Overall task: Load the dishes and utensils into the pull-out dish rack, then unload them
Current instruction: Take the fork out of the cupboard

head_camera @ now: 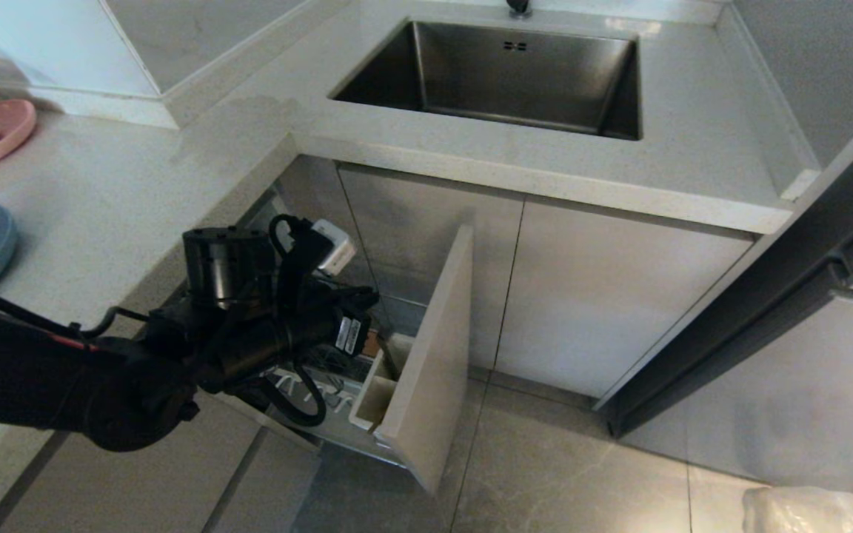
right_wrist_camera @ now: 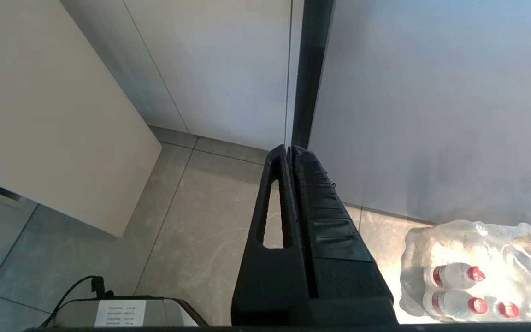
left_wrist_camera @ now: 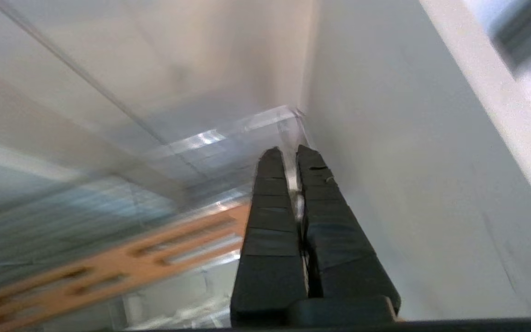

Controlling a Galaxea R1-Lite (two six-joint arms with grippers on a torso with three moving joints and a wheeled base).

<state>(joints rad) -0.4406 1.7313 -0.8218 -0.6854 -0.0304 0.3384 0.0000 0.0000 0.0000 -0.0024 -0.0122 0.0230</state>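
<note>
1. My left gripper [left_wrist_camera: 288,154], fingers pressed together on a slim silver utensil [left_wrist_camera: 297,205], is down inside the pull-out dish rack [head_camera: 426,355].
2. Utensil's long axis runs along the fingers; the white utensil cup [head_camera: 375,396] sits just beside, toward the front panel.
3. Right gripper [right_wrist_camera: 291,150] parked and closed, well apart.

Soft even indoor light, motion blur around the left wrist camera, glare on wrapped bottles [right_wrist_camera: 477,272].

The sink [head_camera: 500,78] is brushed steel, and the counter [head_camera: 138,200] is pale speckled stone. The rack's slotted bar [left_wrist_camera: 109,269] is light wood; the floor tiles [right_wrist_camera: 210,216] look glossy.
</note>
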